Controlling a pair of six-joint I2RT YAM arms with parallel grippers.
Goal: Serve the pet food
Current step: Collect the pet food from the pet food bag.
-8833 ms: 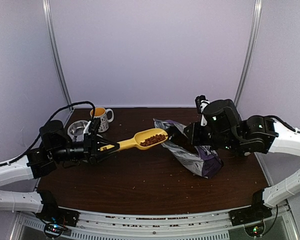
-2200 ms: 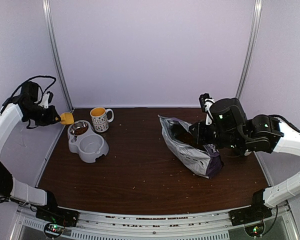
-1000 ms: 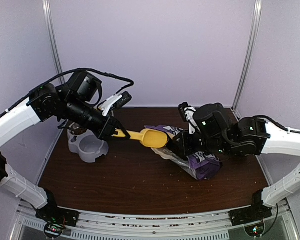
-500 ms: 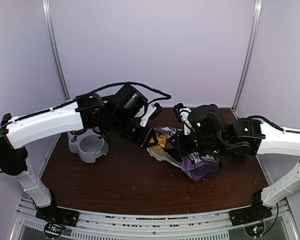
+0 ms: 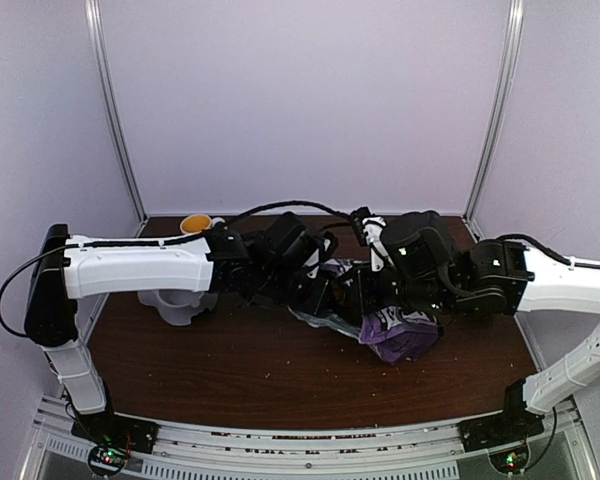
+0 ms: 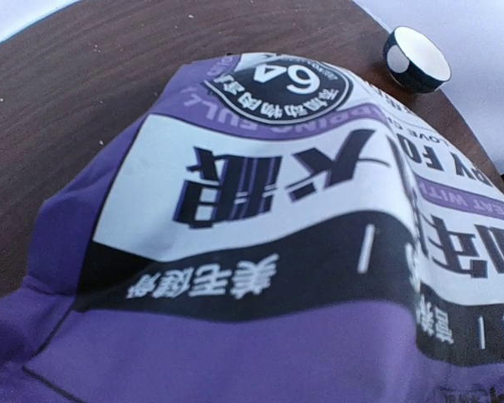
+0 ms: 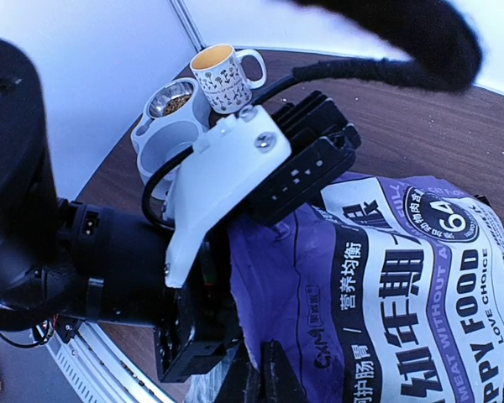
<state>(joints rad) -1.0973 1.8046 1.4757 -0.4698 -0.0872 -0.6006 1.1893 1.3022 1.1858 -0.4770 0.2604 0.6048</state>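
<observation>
On counter (image 5: 230, 370), centre-right, pet food bag (image 5: 400, 335) is seen lying w/ mouth twd left. Mouth edge is pinched by right end effector (image 7: 265, 374), fingers fully closed. Across into the mouth, left arm (image 5: 140, 268) is stretched; left end effector is hidden inside, opening can't be told. Some kibble (image 7: 175, 103) is seen in far cup of double bowl (image 7: 149, 138), mug (image 7: 223, 75) just beside.

Pet food bag (image 5: 396, 334), purple-and-white foil with printed lettering, lies crumpled on its side right of table (image 5: 230, 370) centre; brown kibble (image 7: 175, 103) fills one bowl (image 7: 148, 134) compartment.
</observation>
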